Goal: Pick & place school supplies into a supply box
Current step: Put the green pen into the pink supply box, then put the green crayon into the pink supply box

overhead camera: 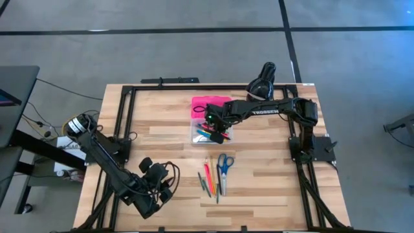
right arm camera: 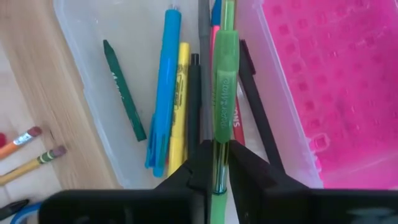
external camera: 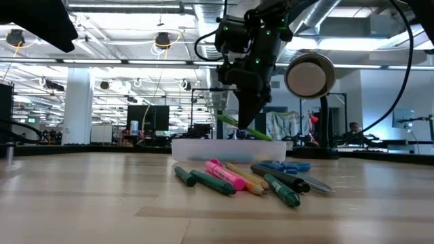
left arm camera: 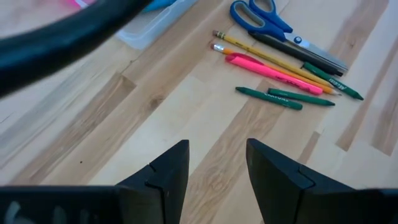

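The supply box's clear base (overhead camera: 202, 129) sits mid-table with its pink lid (overhead camera: 208, 104) open toward the far edge; it holds several pens, among them a blue (right arm camera: 163, 93), a yellow (right arm camera: 178, 106) and a green (right arm camera: 124, 87) one. My right gripper (overhead camera: 217, 129) hovers over the base, shut on a green marker (right arm camera: 224, 81). More pens and pencils (overhead camera: 210, 178) and the blue-handled scissors (overhead camera: 224, 163) lie on the table nearer the front. My left gripper (left arm camera: 216, 163) is open above bare wood at the near left. My right gripper pinches the green marker between its two fingers at the barrel (right arm camera: 219, 168) below the cap. The fingers come from above, pointing down. The marker runs across them, lifted clear above the box base and slanting down into it (external camera: 241, 127).
A black round device (overhead camera: 262, 81) stands at the far edge behind the box. Black frame rails (overhead camera: 123, 116) run along the table's sides. Bare wood lies left of the box and between the loose supplies and my left arm.
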